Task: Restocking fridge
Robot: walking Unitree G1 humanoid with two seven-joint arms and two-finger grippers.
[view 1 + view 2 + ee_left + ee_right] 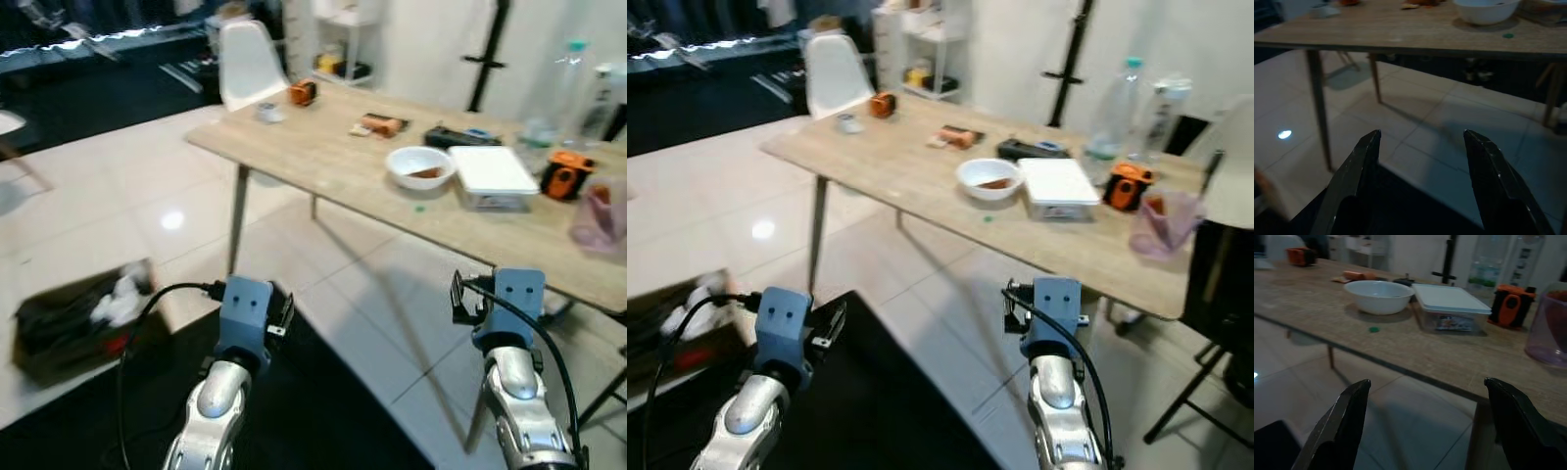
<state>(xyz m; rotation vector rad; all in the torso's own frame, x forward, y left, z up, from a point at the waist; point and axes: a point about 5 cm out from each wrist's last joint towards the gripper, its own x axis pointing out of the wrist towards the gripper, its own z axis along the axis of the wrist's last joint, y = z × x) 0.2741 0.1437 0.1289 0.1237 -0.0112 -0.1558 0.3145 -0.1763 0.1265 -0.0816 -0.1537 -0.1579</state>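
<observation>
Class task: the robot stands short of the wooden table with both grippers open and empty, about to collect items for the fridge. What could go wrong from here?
1. The lidded container sits close beside the white bowl; reaching for one, the right gripper might nudge the other.
2. The purple cup stands near the table's front edge and could be knocked off.
3. The tall bottles behind could topple if brushed.
</observation>
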